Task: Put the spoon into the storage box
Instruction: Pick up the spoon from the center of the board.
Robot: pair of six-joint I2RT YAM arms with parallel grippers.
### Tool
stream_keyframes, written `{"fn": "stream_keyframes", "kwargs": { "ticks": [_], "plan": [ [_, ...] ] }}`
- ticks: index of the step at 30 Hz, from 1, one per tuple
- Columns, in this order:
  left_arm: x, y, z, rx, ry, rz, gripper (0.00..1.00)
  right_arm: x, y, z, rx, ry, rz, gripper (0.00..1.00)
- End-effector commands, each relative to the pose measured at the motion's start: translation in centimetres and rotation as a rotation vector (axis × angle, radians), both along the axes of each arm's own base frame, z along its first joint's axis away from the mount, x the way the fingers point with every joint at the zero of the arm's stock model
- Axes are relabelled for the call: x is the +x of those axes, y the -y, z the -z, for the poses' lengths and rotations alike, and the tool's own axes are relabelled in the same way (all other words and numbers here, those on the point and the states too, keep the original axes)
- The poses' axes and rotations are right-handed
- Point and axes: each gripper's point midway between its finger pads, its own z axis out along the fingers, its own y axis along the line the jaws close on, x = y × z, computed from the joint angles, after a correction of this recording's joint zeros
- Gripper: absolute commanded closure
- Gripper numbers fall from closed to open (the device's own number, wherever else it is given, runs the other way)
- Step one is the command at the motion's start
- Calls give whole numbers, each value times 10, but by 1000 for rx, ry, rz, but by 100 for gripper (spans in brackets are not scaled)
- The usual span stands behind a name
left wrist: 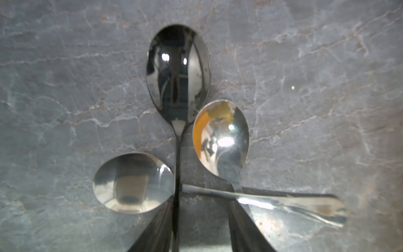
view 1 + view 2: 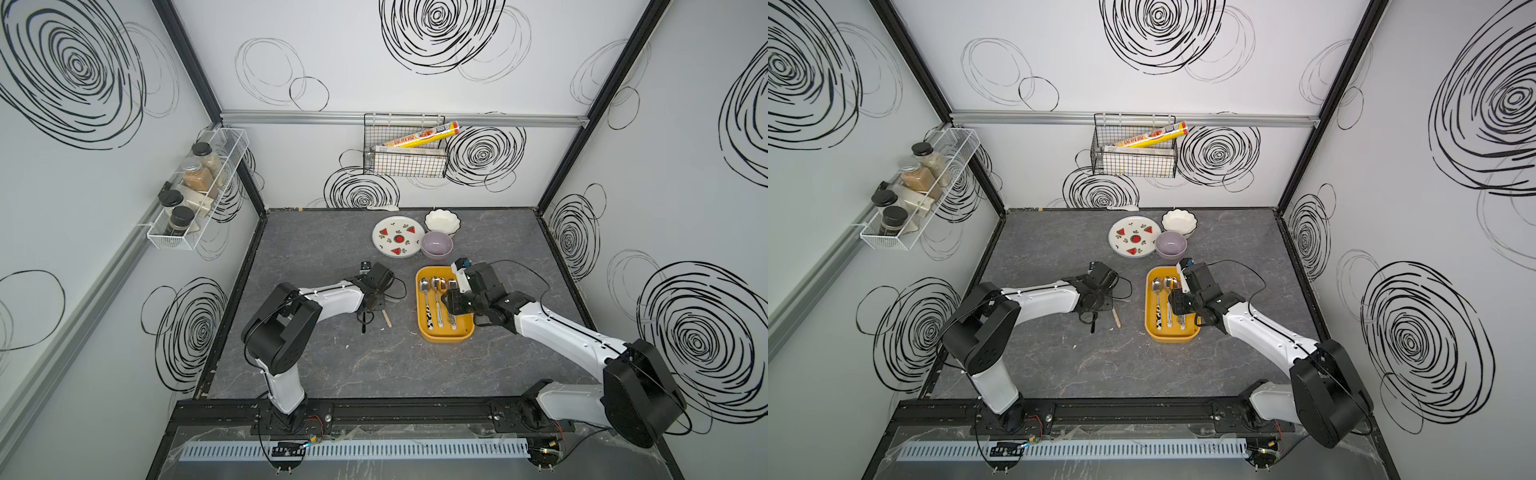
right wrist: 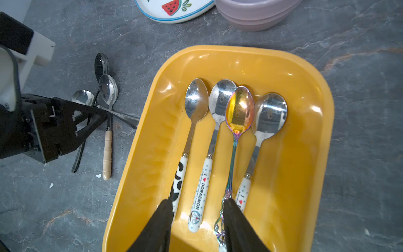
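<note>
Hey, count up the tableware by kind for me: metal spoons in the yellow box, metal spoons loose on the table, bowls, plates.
Spoons in the storage box: 4
Loose spoons on the table: 3
Bowls: 2
Plates: 1
Total: 10

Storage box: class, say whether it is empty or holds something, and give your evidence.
Not empty. The right wrist view shows four spoons lying side by side inside the box.

Black spoon (image 1: pixel 177 72) handle cut off, view blurred
</note>
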Motion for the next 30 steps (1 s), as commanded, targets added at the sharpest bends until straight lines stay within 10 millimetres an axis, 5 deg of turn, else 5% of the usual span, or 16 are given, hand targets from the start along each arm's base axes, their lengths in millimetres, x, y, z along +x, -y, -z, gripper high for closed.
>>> {"fn": "stream_keyframes", "kwargs": {
  "ticks": [1,17,30],
  "plan": [
    [-18,-14,27,48,-101,-11,59,3,-4,-2,17,6,-2,57],
    [-22,-28,44,73,-139,-27,81,4,-4,-4,19,9,-2,57],
    [-17,-32,21,62,-76,-43,100,3,-4,-2,19,6,-2,57]
  ]
}}
